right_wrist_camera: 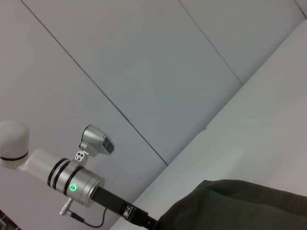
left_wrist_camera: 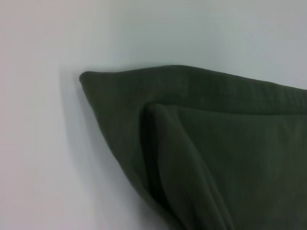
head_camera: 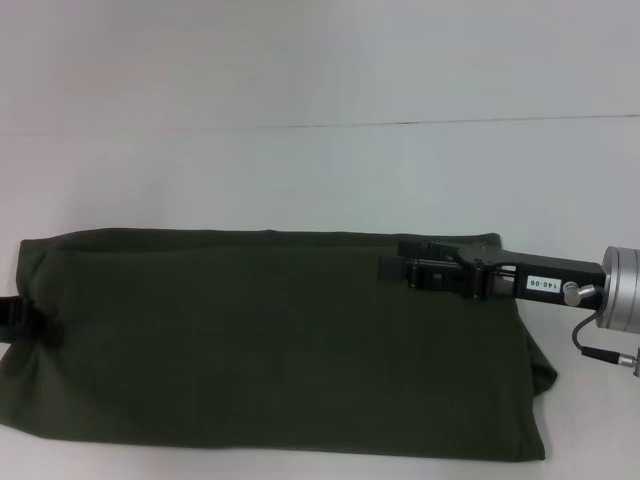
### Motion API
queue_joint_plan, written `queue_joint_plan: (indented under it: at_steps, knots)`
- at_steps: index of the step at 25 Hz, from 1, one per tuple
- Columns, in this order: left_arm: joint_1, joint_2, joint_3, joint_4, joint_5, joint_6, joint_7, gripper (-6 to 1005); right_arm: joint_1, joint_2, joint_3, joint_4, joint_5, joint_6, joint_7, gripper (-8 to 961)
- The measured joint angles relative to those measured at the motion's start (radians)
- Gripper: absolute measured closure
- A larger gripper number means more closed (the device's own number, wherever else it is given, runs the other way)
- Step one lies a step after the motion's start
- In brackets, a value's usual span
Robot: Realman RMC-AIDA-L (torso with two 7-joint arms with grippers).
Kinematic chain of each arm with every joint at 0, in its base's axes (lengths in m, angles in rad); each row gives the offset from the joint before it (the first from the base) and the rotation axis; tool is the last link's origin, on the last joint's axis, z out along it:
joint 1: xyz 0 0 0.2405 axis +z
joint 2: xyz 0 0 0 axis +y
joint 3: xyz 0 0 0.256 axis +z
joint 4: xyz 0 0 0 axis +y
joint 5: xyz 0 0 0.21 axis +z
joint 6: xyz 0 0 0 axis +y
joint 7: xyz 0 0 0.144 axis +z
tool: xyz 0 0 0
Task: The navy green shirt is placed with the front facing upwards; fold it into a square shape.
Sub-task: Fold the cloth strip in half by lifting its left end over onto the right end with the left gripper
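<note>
Head view: navy green shirt (head_camera: 270, 340) lies on the white bench (head_camera: 300, 170) as a long folded band, plain side up
Right tool (head_camera: 392, 260): over the shirt's far right corner, fingers pointing toward the shirt's middle; open
Left tool (head_camera: 25, 320): at the shirt's left edge, mostly out of the picture; state cannot be told
Left wrist view: a folded shirt corner (left_wrist_camera: 201, 143) raised off the bench, layers showing
Right wrist view: the left arm (right_wrist_camera: 72, 182) reaching to the shirt's edge (right_wrist_camera: 240, 206)

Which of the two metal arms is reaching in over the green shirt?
The right arm's tool, lying over the shirt near its far right corner. The left tool only peeks out at the left edge.
</note>
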Motion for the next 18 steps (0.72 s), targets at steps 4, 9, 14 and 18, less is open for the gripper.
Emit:
queue_joint_plan:
  at_steps: [4,9,14,18]
  knots:
    - [0.001,0.0,0.005,0.001,0.001,-0.007,-0.003,749,0.002,0.0,0.0,0.0,0.0,0.0,0.0,9]
    - [0.005,-0.003,0.012,0.002,0.004,-0.013,-0.004,858,0.004,0.0,0.0,0.0,0.0,0.0,0.0,9]
    - [0.001,-0.001,0.01,0.002,0.004,-0.005,-0.007,904,0.005,0.0,-0.003,0.0,0.0,0.0,0.0,8]
    - [-0.002,0.0,0.006,0.002,-0.001,0.007,-0.017,913,0.006,0.0,-0.003,0.0,0.0,0.001,0.0,8]
